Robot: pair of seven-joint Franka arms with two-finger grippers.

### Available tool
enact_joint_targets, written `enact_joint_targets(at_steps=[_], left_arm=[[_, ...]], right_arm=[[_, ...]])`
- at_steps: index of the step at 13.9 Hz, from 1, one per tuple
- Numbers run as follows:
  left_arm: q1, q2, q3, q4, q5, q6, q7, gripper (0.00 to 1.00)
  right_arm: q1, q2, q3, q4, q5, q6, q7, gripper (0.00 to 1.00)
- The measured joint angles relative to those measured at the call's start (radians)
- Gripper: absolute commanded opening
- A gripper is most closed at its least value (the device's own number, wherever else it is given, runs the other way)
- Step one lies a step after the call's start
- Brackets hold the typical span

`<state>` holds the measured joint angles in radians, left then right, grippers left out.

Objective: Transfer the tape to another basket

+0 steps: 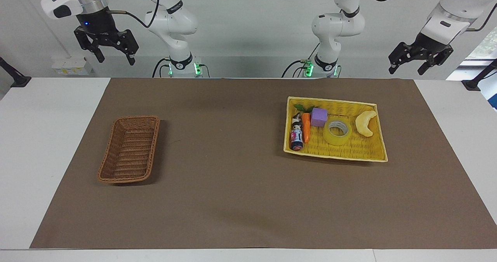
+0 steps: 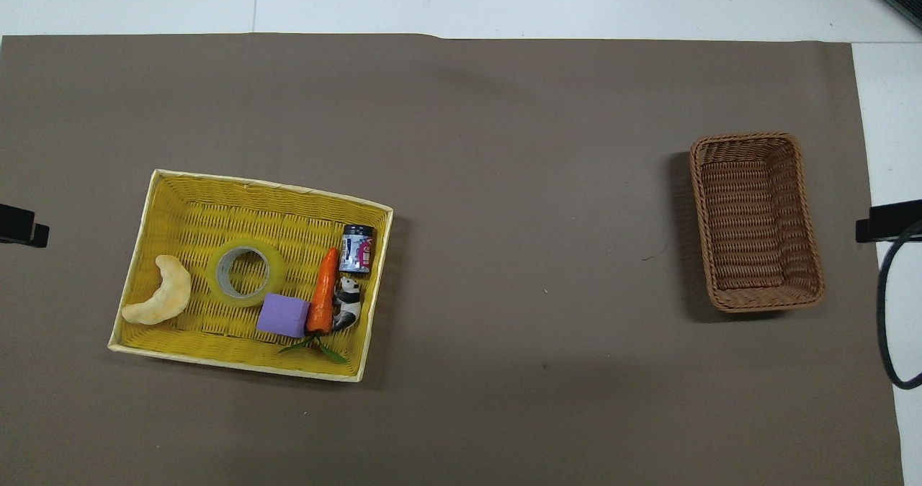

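Observation:
The tape [image 1: 337,139] lies flat in the yellow tray-basket [image 1: 349,151], between a purple block and a pale crescent toy; it also shows in the overhead view [image 2: 241,299]. The dark brown wicker basket [image 1: 130,149] stands empty toward the right arm's end of the table, and shows in the overhead view [image 2: 753,219] too. My left gripper [image 1: 406,68] hangs open and empty, high up at the left arm's end of the table, clear of the yellow basket. My right gripper [image 1: 116,59] hangs open and empty, high up at the right arm's end of the table.
The yellow basket [image 2: 266,183] also holds a purple block [image 2: 282,315], an orange carrot [image 2: 323,291], a panda figure [image 2: 348,306], a small can [image 2: 357,248] and a crescent toy [image 2: 160,300]. A brown mat [image 1: 233,184] covers the table.

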<state>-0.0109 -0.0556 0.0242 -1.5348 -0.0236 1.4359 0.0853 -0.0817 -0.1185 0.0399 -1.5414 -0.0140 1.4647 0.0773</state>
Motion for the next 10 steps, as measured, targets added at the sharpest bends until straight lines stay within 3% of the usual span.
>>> enact_joint_targets(at_steps=[10], left_arm=[[0.000, 0.002, -0.009, -0.184, 0.000, 0.236, 0.000, 1.00]], right_arm=[[0.000, 0.000, 0.000, 0.000, 0.000, 0.000, 0.000, 1.00]])
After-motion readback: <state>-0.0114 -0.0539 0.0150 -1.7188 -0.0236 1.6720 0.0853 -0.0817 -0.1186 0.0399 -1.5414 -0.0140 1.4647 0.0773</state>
